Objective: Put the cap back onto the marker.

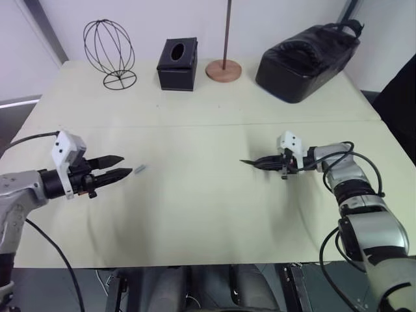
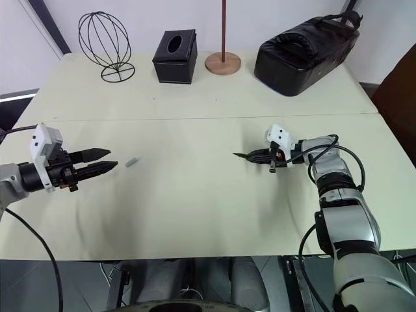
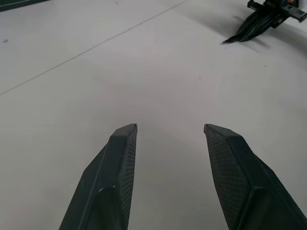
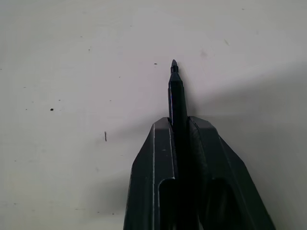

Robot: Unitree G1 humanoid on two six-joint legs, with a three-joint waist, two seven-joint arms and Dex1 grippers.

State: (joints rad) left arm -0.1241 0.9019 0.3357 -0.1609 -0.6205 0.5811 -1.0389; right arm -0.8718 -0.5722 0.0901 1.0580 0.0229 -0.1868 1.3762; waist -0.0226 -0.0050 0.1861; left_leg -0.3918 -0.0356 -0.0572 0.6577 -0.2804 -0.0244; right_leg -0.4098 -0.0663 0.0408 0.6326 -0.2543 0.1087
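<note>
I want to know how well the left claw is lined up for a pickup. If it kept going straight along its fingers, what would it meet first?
Hard to say. The tiny grey cylindrical cap is lying on the pale table just past the open left claw, but depth is uncertain, so whether the claw would meet it or miss it can't be told.

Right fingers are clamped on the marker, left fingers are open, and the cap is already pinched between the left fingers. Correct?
Not quite. The cap lies on the table, just past the tips of the open left gripper, as the left eye view shows. The rest holds: the right gripper is shut on the marker.
</note>
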